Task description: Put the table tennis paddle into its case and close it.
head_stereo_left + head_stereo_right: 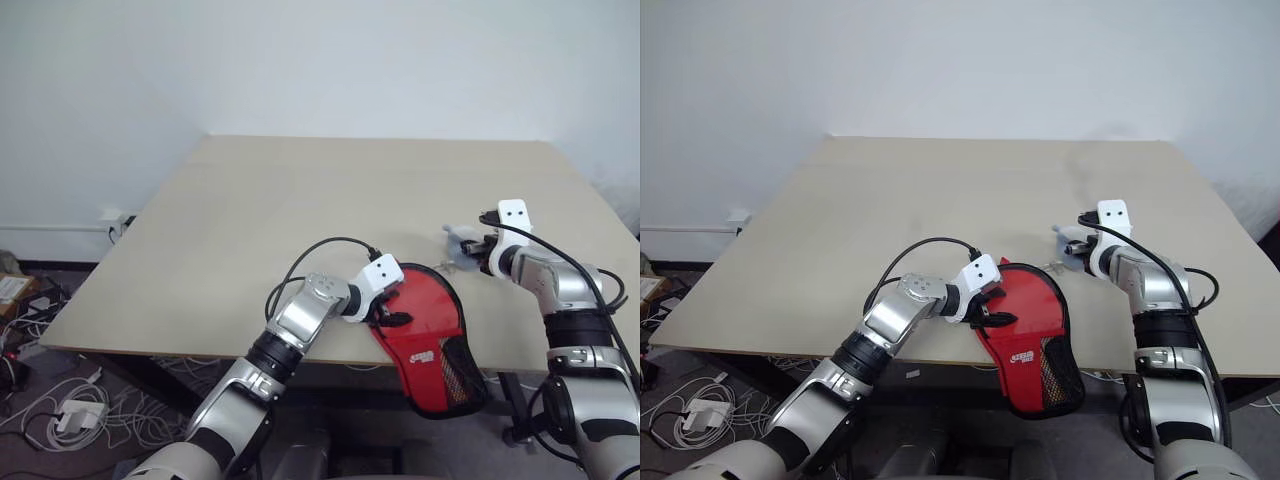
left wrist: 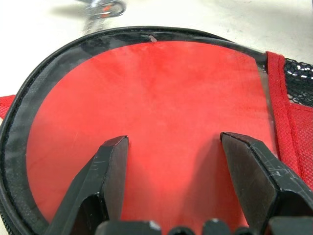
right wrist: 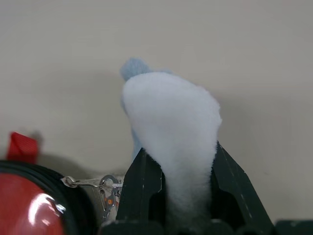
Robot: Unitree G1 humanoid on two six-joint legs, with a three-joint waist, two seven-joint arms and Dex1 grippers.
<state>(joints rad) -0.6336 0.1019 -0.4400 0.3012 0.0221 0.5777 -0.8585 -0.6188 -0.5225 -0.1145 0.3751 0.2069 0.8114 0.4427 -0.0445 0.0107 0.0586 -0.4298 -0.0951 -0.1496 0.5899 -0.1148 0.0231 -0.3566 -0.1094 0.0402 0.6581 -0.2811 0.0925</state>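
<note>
Lying under the spread left hand, the case sits left of the right hand pinching white fluff.

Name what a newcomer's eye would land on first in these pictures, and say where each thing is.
First, the red case with black edging at the table's near edge, its mesh end overhanging, with the left gripper over it, fingers apart. Next, the right gripper, off to the right of the case, shut on a white fluffy piece above the tabletop.
</note>
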